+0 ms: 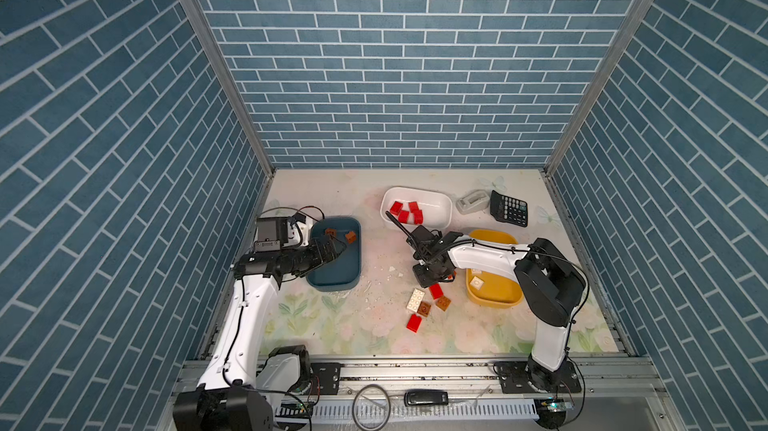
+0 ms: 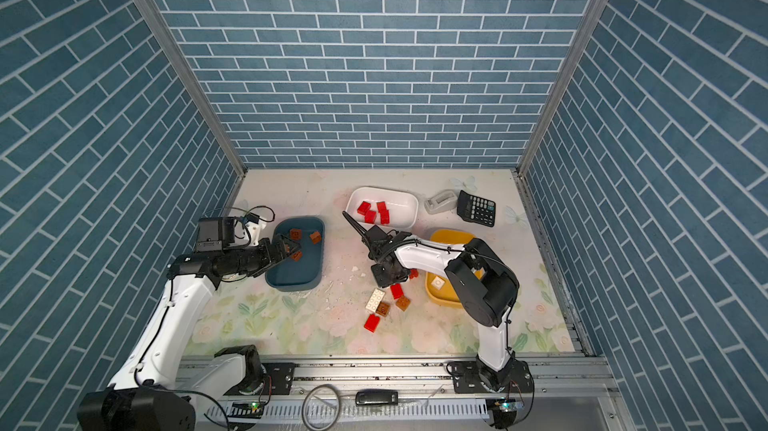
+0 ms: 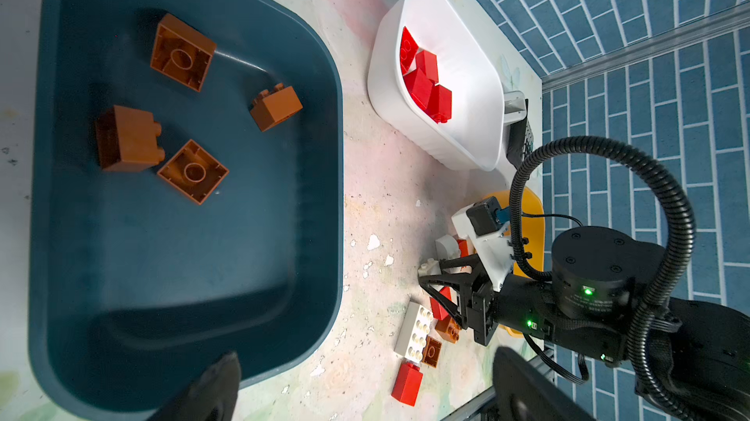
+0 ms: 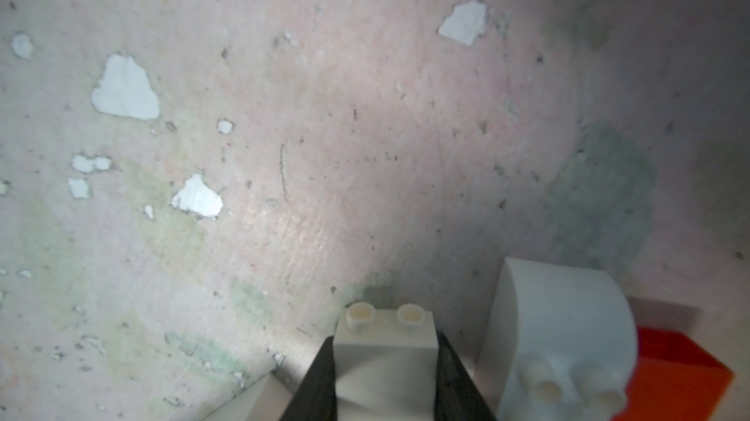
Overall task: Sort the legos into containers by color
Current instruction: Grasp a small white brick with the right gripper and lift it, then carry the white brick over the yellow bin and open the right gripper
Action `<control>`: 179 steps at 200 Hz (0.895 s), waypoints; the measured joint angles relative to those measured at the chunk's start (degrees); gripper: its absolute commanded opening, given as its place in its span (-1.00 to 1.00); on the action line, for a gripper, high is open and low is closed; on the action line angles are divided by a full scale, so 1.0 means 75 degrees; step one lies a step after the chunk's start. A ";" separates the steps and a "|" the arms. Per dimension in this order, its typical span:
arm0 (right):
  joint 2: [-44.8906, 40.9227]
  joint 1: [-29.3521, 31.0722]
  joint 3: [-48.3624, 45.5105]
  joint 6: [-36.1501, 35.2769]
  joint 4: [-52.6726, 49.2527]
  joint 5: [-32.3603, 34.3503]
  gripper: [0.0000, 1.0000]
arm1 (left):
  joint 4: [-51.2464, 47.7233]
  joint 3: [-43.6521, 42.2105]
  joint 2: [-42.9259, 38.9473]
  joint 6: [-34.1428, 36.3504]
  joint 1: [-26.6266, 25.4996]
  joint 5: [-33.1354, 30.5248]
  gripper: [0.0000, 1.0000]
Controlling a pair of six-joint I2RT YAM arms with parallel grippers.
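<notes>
Hanging the left gripper point(image 1: 337, 249) over the left side of the blue tub point(image 1: 334, 279), spread as wide as it goes and carrying nothing. Cradling four brown bricks point(image 3: 192, 171) in the back half of that blue tub, two of them turned hollow side up, two of them touching.

Passing white crumbs point(image 1: 391, 269) on the flowered mat point(image 1: 332, 325) just right of the blue tub.

Sitting further right of the blue tub and further back, the white tub point(image 1: 436, 208), holding a heap of red bricks point(image 1: 405, 212) at its left end.

Pinching a small white brick point(image 4: 385, 362) in the right gripper point(image 4: 384, 342), well right of the blue tub. Clamping tight on the brick's two sides, low over the mat, studs in view of the wrist camera. Being unable to tell whether the brick is touching the mat. Leaving a rounded white brick point(image 4: 568, 317) tipped on its side just beside the held one, on the side away from the blue tub, and a single red brick point(image 4: 686, 370) just past that.

Leaving a loose cluster right of the blue tub and nearer the front edge: a long white brick point(image 1: 416, 299) touching one of two loose brown bricks point(image 1: 424, 308), plus two loose red bricks point(image 1: 414, 322).

Lying far right of the blue tub, the yellow tub point(image 1: 492, 302), partly covered by the right arm and holding cream bricks point(image 1: 476, 282).

Standing farthest right of the blue tub, at the back, a grey tape dispenser point(image 1: 471, 201) just beside a black calculator point(image 1: 509, 208).
</notes>
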 measured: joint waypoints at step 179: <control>-0.1110 -0.0667 0.1483 -0.0195 -0.0408 -0.0603 -0.57 | -0.0405 0.0329 0.0029 0.0192 0.0000 -0.0047 0.97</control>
